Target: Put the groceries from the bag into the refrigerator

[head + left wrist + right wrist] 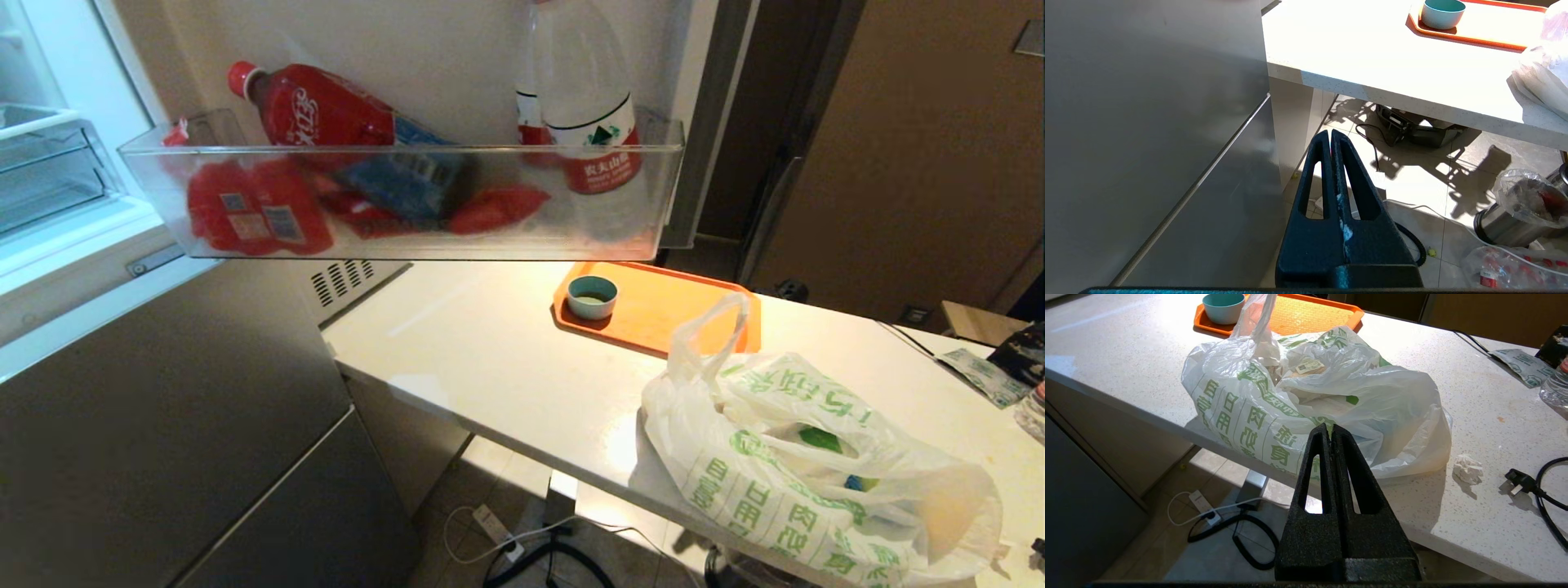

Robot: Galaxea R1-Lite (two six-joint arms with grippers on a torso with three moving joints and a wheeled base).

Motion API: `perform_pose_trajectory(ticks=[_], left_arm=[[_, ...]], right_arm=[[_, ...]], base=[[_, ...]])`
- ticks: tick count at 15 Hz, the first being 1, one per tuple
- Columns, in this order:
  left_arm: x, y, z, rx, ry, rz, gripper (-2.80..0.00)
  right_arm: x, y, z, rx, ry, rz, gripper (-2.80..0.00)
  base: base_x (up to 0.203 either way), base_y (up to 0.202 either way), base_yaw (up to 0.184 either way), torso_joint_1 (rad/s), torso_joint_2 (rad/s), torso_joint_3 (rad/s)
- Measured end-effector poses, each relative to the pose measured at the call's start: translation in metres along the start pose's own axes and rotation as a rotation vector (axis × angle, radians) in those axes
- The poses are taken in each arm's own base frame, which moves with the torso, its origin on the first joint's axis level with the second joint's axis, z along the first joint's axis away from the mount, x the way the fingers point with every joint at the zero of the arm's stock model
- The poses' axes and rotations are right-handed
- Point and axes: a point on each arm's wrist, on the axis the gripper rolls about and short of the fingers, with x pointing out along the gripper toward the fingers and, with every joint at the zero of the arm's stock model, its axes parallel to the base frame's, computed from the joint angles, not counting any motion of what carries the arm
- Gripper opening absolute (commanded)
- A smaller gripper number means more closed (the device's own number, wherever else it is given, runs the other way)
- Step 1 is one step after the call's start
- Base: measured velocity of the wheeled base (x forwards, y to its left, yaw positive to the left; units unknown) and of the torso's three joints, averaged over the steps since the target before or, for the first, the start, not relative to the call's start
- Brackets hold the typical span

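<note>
Plainly, a tall grey-steel refrigerator (163,441) at the left, upper door swung open, lower doors closed. On that open door, a clear door shelf (400,200) loaded with a red cola bottle (314,110) lying tilted, red packets and an upright water bottle (592,122) with a red label. To the right, a white counter (490,351) carrying an orange tray (661,306) with a small teal cup (592,296) on it. Just in front of the tray, near the counter's front edge, the bag (808,465), crinkly white with green characters, slumped, one handle standing up, groceries only dimly visible inside. Left gripper (1331,136) parked low beside the refrigerator's lower doors, fingers pressed together, gripping nothing. Right gripper (1331,430) parked just short of the bag, likewise closed and empty-handed. Beside the bag, a crumpled tissue (1468,468).
</note>
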Motion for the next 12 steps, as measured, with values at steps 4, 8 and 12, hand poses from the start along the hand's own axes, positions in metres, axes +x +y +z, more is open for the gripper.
perform_pose_trajectory(ticks=[4, 8, 12], left_arm=[[0.0, 0.0, 0.0, 0.0, 0.0, 0.0, -2.8], [0.0, 0.0, 0.0, 0.0, 0.0, 0.0, -2.8], [0.0, 0.0, 0.0, -0.001, 0.0, 0.0, -2.8]], right_arm=[[0.0, 0.0, 0.0, -0.003, 0.0, -0.002, -2.8], [-0.0001, 0.0, -0.0001, -0.011, 0.01, -0.001, -2.8], [0.0022, 0.0001, 0.0, -0.027, 0.07, 0.009, -2.8]], base=[[0.0, 0.0, 0.0, 0.0, 0.0, 0.0], [0.0, 0.0, 0.0, 0.0, 0.0, 0.0], [0.0, 0.0, 0.0, 0.0, 0.0, 0.0]])
